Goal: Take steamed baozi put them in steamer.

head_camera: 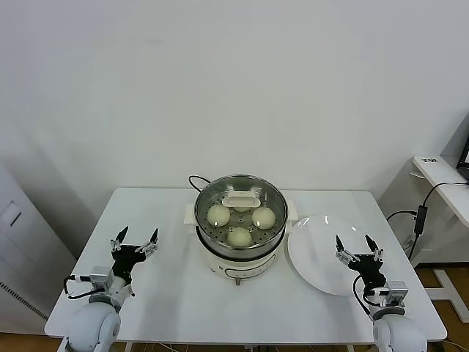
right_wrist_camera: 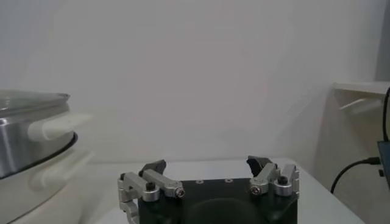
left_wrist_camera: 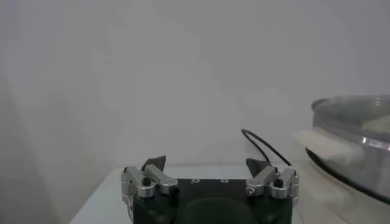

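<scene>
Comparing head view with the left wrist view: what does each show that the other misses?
Head view only: four baozi visible under the glass lid in the steamer, the empty white plate, the open right gripper. Left wrist only: a close look at the empty gap between its fingers. Shared: open left gripper, steamer, black cord, table.

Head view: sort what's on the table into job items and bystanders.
Job items: steamer; four buns on its tray; glass lid covering it.
Bystanders: empty white plate; black cord; both grippers, left and right, open.
</scene>
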`<state>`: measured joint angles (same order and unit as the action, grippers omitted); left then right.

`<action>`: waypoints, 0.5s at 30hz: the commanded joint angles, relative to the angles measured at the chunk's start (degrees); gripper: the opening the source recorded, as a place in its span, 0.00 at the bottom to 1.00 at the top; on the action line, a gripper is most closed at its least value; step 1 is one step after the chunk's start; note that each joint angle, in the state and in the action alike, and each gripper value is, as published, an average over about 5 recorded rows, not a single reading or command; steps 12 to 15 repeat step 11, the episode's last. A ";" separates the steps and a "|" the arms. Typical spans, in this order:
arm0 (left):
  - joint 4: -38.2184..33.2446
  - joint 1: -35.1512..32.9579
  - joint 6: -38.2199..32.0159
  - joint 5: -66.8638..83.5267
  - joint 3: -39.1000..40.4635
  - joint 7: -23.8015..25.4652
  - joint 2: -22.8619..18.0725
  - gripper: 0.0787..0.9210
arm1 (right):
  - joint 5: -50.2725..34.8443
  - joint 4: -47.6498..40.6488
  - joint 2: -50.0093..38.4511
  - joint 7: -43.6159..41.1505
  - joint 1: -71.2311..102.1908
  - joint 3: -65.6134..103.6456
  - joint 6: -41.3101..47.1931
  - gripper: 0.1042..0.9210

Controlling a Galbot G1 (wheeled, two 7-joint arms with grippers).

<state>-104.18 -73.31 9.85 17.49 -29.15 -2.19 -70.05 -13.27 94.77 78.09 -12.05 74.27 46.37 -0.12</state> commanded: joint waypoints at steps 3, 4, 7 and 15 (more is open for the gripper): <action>-0.51 -0.78 1.20 1.18 0.78 0.17 0.84 0.88 | 2.19 1.28 1.26 -0.34 1.68 1.02 0.26 0.88; -0.85 -0.92 1.29 1.21 0.88 0.21 0.80 0.88 | 2.13 1.31 1.22 -0.46 1.78 1.09 0.19 0.88; -1.85 -1.40 1.38 1.18 1.17 0.39 0.73 0.88 | 1.96 1.46 1.15 -0.71 1.98 1.10 0.00 0.88; -2.12 -1.58 1.50 1.01 1.33 0.45 0.75 0.88 | 1.85 1.46 1.15 -0.67 1.97 0.79 -0.18 0.88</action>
